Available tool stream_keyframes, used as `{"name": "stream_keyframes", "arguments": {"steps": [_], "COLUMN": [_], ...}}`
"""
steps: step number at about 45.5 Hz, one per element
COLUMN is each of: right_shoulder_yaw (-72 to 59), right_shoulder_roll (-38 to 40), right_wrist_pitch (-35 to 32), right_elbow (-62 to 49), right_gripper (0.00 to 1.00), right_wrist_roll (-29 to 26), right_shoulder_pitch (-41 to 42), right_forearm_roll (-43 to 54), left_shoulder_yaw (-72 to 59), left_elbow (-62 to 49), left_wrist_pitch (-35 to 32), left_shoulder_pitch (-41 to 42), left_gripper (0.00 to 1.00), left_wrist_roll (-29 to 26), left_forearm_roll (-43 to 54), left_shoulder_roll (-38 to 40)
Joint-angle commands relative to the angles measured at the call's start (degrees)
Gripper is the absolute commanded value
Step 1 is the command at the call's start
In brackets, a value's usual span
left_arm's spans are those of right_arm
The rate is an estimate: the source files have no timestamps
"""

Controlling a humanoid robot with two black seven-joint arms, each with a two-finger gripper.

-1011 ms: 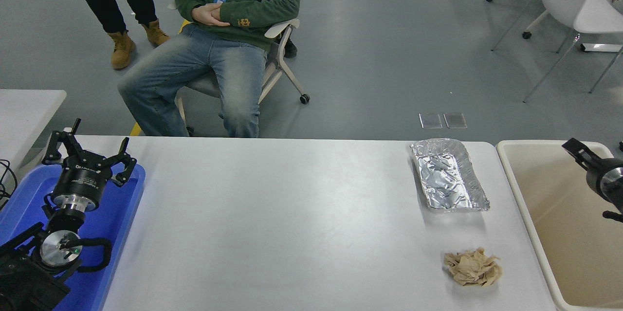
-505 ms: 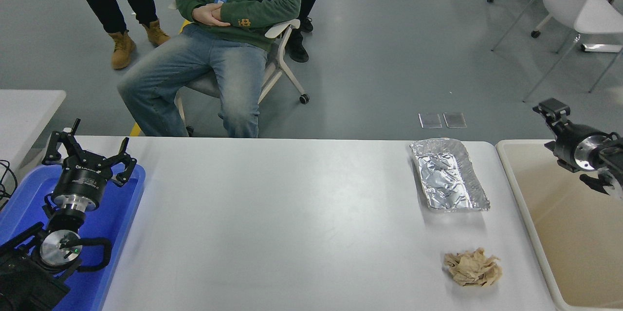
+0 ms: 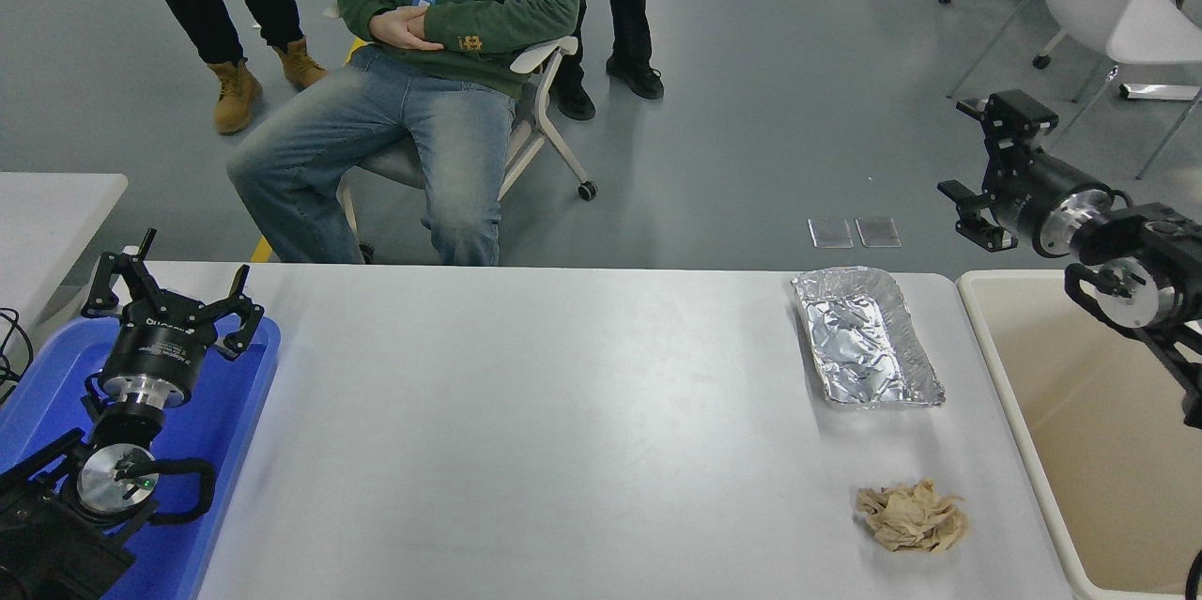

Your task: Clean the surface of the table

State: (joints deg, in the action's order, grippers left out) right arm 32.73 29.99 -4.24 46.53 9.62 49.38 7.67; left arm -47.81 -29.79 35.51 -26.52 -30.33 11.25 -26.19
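Smooth matt white table (image 3: 563,431), crinkled shiny foil tray (image 3: 866,337), rough crumpled brown paper (image 3: 911,515), glossy blue plastic tray (image 3: 225,412), smooth beige plastic bin (image 3: 1108,450)

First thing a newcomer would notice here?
The shiny foil tray at the table's far right, with a crumpled brown paper wad nearer the camera. The right claw hangs raised past the far edge, above the beige bin. The left claw sits parked over a blue tray.
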Motion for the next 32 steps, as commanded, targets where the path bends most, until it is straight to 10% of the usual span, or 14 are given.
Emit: {"name": "stream_keyframes", "arguments": {"steps": [1, 32], "right_shoulder_yaw": [3.5, 8.5], "right_shoulder_roll": [-4.6, -8.4], "right_wrist_pitch": [-0.9, -7.1], "right_elbow": [1.2, 0.8], "right_gripper": [1.00, 1.00], "right_wrist_roll": [3.4, 9.8], "right_shoulder_pitch": [-4.3, -15.8], "right_forearm_roll": [-5.5, -19.2], "left_shoulder_yaw": [0.0, 0.0], "left_elbow": [0.0, 0.0], "left_wrist_pitch": [0.0, 0.0], "left_shoulder_pitch": [0.1, 0.1], "left_gripper": [1.00, 1.00], "left_wrist_roll": [0.0, 0.0], "left_forearm_roll": [0.0, 0.0], "left_shoulder_roll": [0.0, 0.0]}}
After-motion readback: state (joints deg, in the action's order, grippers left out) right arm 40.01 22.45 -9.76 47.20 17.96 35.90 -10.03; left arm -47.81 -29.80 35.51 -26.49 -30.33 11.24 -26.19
